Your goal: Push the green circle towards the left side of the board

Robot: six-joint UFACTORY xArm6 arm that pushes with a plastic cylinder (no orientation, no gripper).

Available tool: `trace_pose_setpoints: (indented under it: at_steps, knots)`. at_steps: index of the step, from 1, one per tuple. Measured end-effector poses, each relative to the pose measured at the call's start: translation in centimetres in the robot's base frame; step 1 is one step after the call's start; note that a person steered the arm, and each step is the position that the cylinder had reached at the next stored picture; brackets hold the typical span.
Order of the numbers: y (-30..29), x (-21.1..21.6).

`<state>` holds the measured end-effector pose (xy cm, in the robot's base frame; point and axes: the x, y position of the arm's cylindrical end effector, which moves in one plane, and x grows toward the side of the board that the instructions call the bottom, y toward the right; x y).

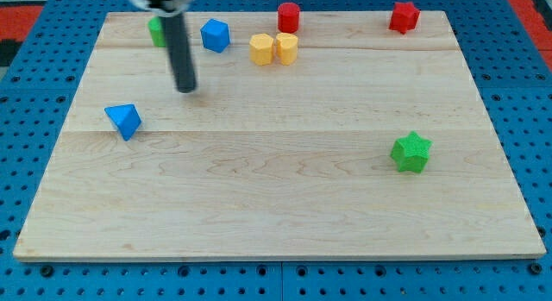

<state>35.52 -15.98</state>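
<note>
The green circle [155, 31] sits near the view's top left of the wooden board [276, 206], partly hidden behind my rod. My tip [186, 88] rests on the board just below and to the right of the green circle, apart from it. A blue cube [215, 34] lies to the right of the rod near the top edge. A blue triangle [123, 120] lies below and left of my tip.
Two yellow blocks [273, 49] sit side by side at top centre, with a red cylinder [288, 16] above them. A red star [403, 16] is at the top right. A green star [410, 152] is at the right.
</note>
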Motion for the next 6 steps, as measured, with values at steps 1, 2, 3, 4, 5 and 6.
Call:
trace_pose_setpoints:
  at_steps: [1, 2, 3, 4, 5, 6]
  knots:
    - [-1.1, -5.1]
    - [1.5, -8.7]
    - [2.9, -12.8]
    - [2.4, -15.6]
    - [-0.9, -14.9]
    - [-1.3, -12.8]
